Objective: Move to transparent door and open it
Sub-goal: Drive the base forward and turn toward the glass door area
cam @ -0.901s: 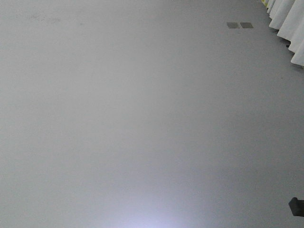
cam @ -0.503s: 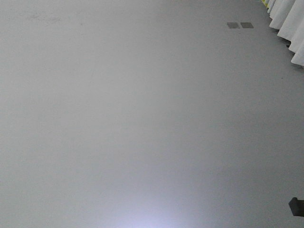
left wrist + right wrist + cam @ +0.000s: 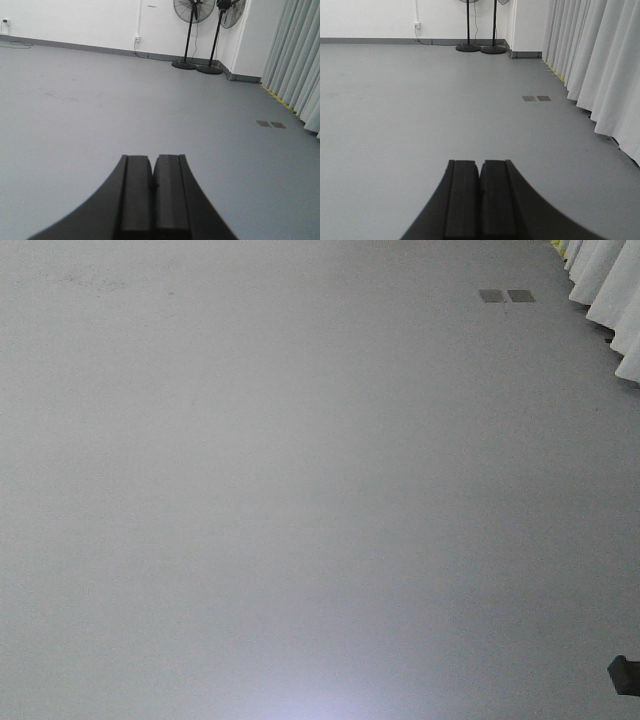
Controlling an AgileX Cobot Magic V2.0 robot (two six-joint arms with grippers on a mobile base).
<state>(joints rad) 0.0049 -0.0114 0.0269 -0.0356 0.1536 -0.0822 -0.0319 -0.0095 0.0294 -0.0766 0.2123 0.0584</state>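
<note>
The transparent door is out of view in every frame. My left gripper [image 3: 152, 159] is shut with nothing between its black pads, held above bare grey floor. My right gripper [image 3: 480, 164] is likewise shut and empty, pointing across the floor toward the far wall. In the front view a small black corner of the robot [image 3: 624, 674] shows at the lower right.
Grey floor [image 3: 300, 490] fills the front view. White curtains [image 3: 600, 65] run along the right side. Two pedestal fans [image 3: 192, 35] stand by the white far wall. Two small floor plates [image 3: 506, 296] lie near the curtains. A wall corner [image 3: 527, 27] juts out beside the fans.
The floor plates and curtains have slid slightly down and to the right in the front view, so the base is creeping forward. Both grippers stay shut.
</note>
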